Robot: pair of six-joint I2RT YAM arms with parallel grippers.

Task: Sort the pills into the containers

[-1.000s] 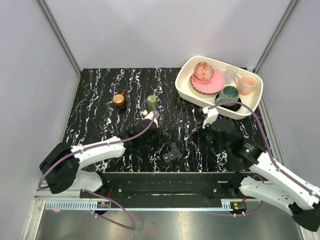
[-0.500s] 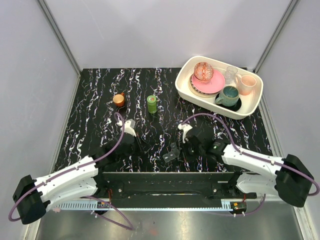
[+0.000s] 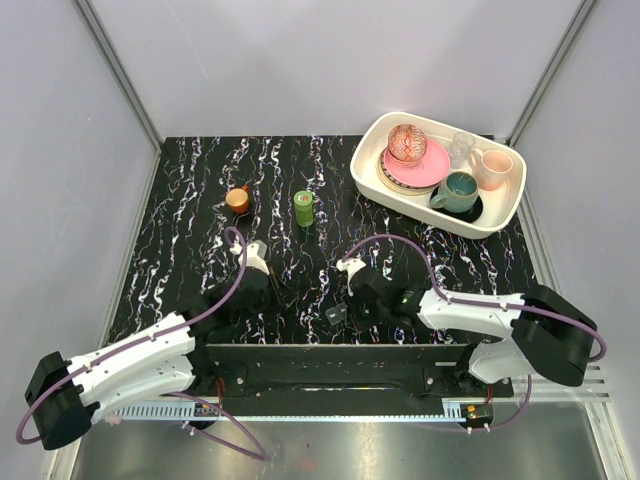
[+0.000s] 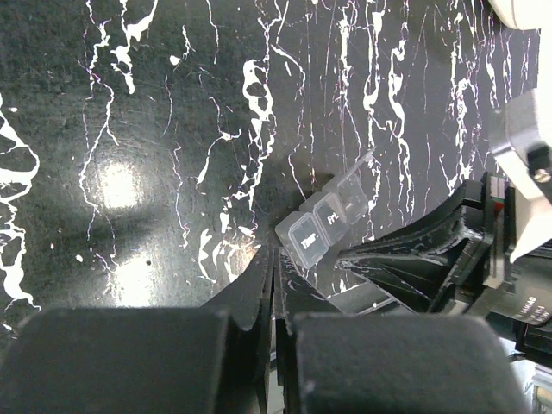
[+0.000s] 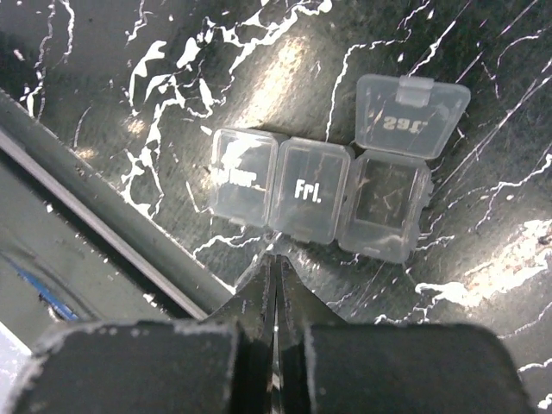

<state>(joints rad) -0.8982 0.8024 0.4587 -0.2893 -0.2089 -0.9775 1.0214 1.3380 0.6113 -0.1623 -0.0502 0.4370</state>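
Pill box [image 5: 317, 200]: three clear cells, end lid up; left hand [image 4: 274, 256], right hand [image 5: 276, 260] closed.

I see white shells on my left arm [image 3: 140, 355] and right arm [image 3: 475, 308], with rounded black joints [image 3: 52, 408] at the shoulders and elbows. A purple cable [image 3: 232, 262] loops along each arm. The fingers [image 4: 252, 291] are black, their blocky bases filling the wrist views at 6 o'clock.
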